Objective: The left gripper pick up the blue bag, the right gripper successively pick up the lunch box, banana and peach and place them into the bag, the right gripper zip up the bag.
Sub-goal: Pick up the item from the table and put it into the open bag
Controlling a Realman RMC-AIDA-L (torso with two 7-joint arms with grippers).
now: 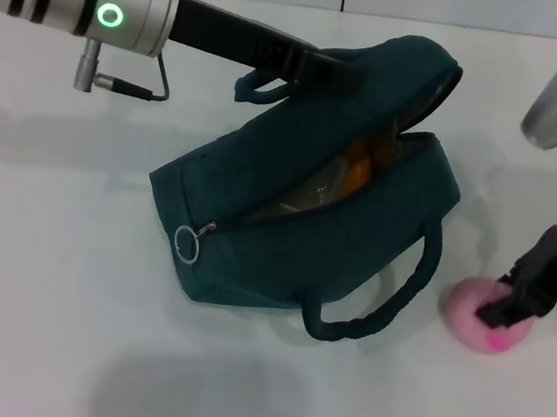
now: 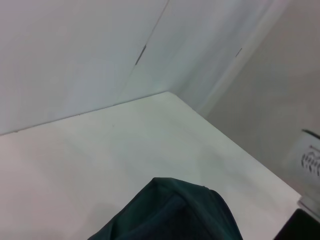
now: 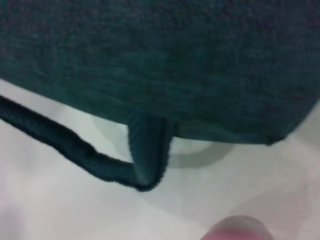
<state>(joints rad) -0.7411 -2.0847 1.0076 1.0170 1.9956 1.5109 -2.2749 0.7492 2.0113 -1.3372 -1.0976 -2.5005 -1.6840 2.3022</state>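
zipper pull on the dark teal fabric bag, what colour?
Silvery metal, a ring pull at the zipper's end on the dark teal fabric bag. Head view shows it best.

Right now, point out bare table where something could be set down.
Free: the wide patch of table on the robot's left of the blue bag, below the left pincer, and the strip in front of the bag. Crowded: the robot's right, where the right pincer meets the peach beside the handle.

Dark teal-blue bag point(image 1: 287, 220), yellow-orange showing through its open zip, silver ring pull point(image 1: 187, 245) at the end. Pale pink peach point(image 1: 483, 314) with a hot-pink blotch, black right gripper point(image 1: 510, 300). Green ring light point(image 1: 109, 16) glows on the silver wrist, white table point(image 1: 44, 323).
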